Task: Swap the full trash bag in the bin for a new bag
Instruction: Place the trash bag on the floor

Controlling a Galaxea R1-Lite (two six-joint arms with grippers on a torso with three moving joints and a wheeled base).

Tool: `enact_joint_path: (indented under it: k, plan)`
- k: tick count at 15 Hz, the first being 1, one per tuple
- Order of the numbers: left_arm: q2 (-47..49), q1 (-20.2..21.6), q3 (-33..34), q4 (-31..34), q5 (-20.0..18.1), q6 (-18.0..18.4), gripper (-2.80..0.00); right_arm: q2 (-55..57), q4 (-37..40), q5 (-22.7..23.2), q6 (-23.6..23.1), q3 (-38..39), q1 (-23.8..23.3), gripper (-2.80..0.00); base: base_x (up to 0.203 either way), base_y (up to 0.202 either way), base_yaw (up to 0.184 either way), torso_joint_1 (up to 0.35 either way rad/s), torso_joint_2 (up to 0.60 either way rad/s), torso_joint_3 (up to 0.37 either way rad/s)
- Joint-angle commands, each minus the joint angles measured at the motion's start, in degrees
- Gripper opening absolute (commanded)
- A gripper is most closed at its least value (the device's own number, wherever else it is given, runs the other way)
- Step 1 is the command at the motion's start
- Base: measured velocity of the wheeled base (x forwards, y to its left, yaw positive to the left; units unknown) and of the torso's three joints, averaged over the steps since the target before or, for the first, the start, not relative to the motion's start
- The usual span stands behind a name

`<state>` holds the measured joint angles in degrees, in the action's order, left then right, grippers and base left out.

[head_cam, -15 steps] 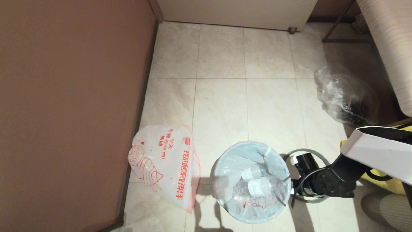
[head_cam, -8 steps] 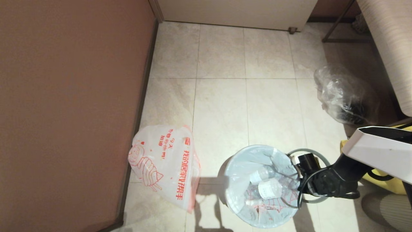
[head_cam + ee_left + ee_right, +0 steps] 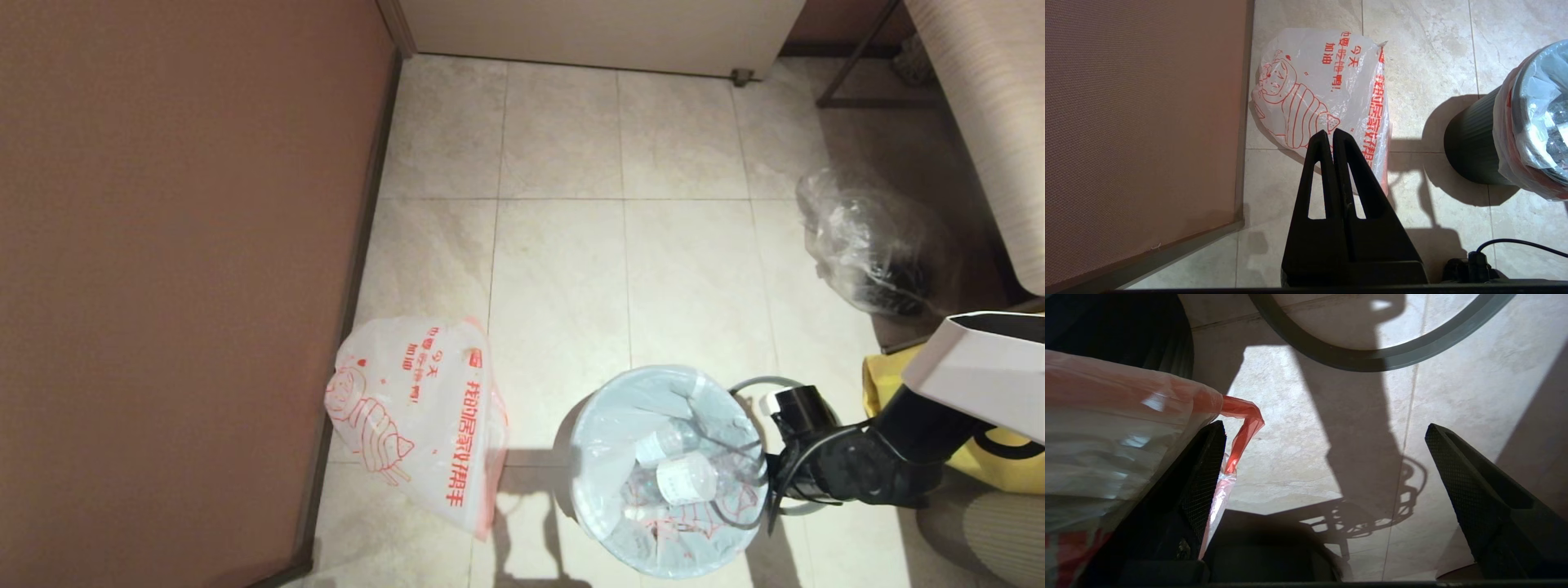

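The bin [image 3: 608,523] has slid a little toward the right pincer [image 3: 1327,473], and the arm has pulled back, so nothing is grabbed yet. The pincer is wide open and empty, with the full bag's [image 3: 665,469] red handle just beside one finger [image 3: 1202,486]. The new bag [image 3: 416,416] lies flat by the wall; the left pincer [image 3: 1333,136] is shut.

Below me, the beige tiled floor [image 3: 563,269] carries the bin [image 3: 1470,151] at six o'clock, lined with the full trash bag [image 3: 669,465]. The new bag [image 3: 416,408] lies flat at eight o'clock. A grey ring [image 3: 755,384] lies just beside the bin; a clear bag [image 3: 865,245] sits at two o'clock.
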<state>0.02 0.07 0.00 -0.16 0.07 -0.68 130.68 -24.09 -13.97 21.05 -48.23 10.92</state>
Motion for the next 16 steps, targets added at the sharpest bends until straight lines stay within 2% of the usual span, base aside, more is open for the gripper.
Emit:
enact_joint_path:
  k: [1, 6, 8, 12, 16]
  plan:
    - [0.0, 0.0, 0.0, 0.0, 0.0, 0.0, -2.80, 0.3, -0.2, 0.8, 0.0, -0.2, -0.6, 0.00, 0.000, 0.000, 0.000, 0.000, 0.00, 0.000]
    - [0.0, 0.0, 0.0, 0.0, 0.0, 0.0, -2.80, 3.1, -2.9, 1.4, -4.0, -0.9, -2.2, 0.00, 0.000, 0.000, 0.000, 0.000, 0.00, 0.000]
    - [0.0, 0.0, 0.0, 0.0, 0.0, 0.0, -2.80, 3.7, -5.7, 4.0, -6.3, -0.9, -2.5, 0.00, 0.000, 0.000, 0.000, 0.000, 0.00, 0.000]
    - [0.1, 0.0, 0.0, 0.0, 0.0, 0.0, -2.80, 3.7, -6.1, 11.8, -8.9, -1.4, -4.6, 0.00, 0.000, 0.000, 0.000, 0.000, 0.00, 0.000]
    - [0.0, 0.0, 0.0, 0.0, 0.0, 0.0, -2.80, 4.7, -6.0, 13.2, -13.3, -2.2, -5.8, 0.00, 0.000, 0.000, 0.000, 0.000, 0.00, 0.000]
